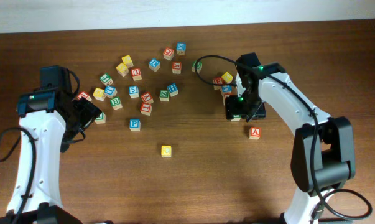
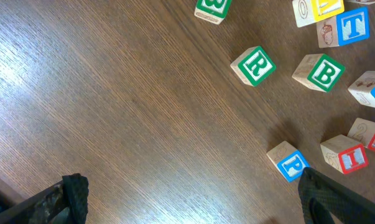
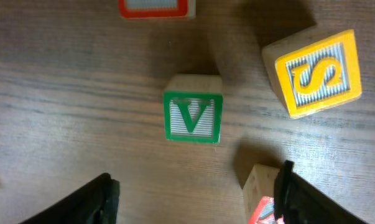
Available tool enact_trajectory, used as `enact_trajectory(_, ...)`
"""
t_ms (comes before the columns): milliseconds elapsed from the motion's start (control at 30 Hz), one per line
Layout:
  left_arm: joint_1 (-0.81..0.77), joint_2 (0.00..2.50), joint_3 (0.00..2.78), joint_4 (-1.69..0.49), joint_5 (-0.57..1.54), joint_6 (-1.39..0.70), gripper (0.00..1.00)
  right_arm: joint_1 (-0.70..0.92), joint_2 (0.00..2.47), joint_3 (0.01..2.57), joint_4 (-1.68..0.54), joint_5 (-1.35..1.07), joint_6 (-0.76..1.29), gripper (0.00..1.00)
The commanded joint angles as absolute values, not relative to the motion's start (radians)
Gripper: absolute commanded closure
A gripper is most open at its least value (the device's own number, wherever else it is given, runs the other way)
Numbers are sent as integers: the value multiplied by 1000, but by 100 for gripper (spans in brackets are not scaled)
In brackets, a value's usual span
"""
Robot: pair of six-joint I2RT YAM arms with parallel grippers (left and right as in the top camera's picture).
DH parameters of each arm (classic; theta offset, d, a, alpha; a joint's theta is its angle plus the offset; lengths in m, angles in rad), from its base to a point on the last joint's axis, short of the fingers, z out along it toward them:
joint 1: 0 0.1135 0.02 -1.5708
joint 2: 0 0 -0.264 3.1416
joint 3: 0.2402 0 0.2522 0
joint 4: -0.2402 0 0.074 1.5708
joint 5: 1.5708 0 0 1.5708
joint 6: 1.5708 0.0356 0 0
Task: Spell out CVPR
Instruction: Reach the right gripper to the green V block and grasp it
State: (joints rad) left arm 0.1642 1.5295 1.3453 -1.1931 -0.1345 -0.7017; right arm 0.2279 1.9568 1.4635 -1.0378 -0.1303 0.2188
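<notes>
Jaws, right gripper [image 3: 196,202]: stood apart, grasping nothing; green V cube [image 3: 192,117] just ahead of the gap, not yet between them. I judged this the V pick-up; next I would advance, then close. Left gripper [image 2: 196,208]: spread, empty; blue P cube [image 2: 291,165] beside one finger, green R cube [image 2: 254,65] farther ahead. Yellow cube [image 1: 166,150] lay well apart; its letter I could not read.

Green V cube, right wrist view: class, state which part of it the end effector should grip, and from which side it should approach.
Take the green V cube by the two side faces flanking its V, coming straight down from above. It lies flat, V up, with bare table beside both those faces; the yellow S cube stands apart. The right end effector is open.
</notes>
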Motion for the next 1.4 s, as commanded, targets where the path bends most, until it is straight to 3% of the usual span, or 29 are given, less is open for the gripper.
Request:
enact_trajectory(0,165,1528,1341,-1195,-138,-718,1,236,1982,1480,-1019,-115,213,32)
enact_trajectory(933,165,1528,1341,-1195,-138,-718,1,276,2046,1469,-945,-51,162,33)
enact_trajectory(1067,165,1528,1341,-1195,-138,-718,1,275,2080,1469,-924,-47,162,39)
enact_trajectory(1133,165,1528,1341,-1195,-138,-718,1,274,2082,1469,-915,-47,162,54)
enact_trajectory(1300,165,1528,1341,-1195,-138,-718,1,274,2082,1469,-904,-14,162,57)
enact_trajectory(1367,165,1528,1341,-1195,-138,-718,1,274,2082,1469,-899,-14,165,63)
